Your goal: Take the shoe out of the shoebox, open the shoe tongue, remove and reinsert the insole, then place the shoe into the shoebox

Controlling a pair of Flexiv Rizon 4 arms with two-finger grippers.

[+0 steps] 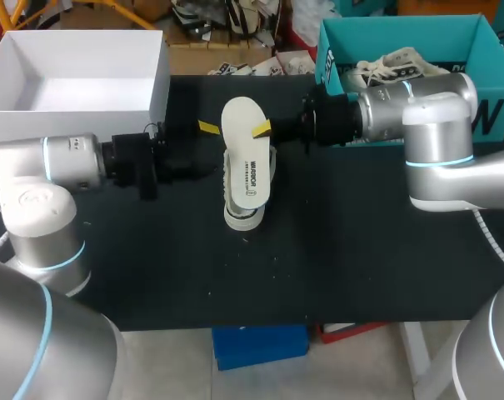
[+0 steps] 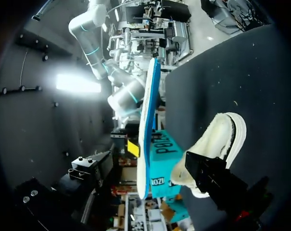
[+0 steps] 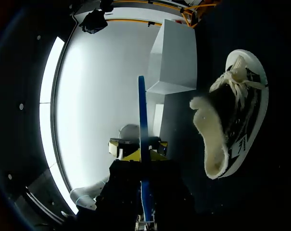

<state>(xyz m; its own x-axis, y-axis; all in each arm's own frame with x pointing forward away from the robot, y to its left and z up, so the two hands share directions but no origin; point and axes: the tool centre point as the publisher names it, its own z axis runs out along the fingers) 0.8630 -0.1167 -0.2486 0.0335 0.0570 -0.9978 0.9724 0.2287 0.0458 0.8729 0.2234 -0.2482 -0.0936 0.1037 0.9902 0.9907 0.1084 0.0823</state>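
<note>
Centrally, the right arm (image 1: 418,108) has its jaws closed on one flat, oval white insole (image 1: 245,158), a yellow tip on its top face, holding it level above the dark surface (image 1: 360,250). The left arm's (image 1: 60,162) jaws stand wide, one yellow tip just beside the insole's edge. Directly below lies one shoe (image 1: 247,217): dark upper, pale laces, fleecy lining, white rubber sole. Two open boxes: a white box (image 1: 158,83) upper left, and a teal box (image 1: 401,37) upper right holding another pale shoe (image 1: 393,65).

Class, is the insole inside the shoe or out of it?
Out. The right gripper is shut on the insole, holding it clear of the shoe, which lies on the table.
</note>
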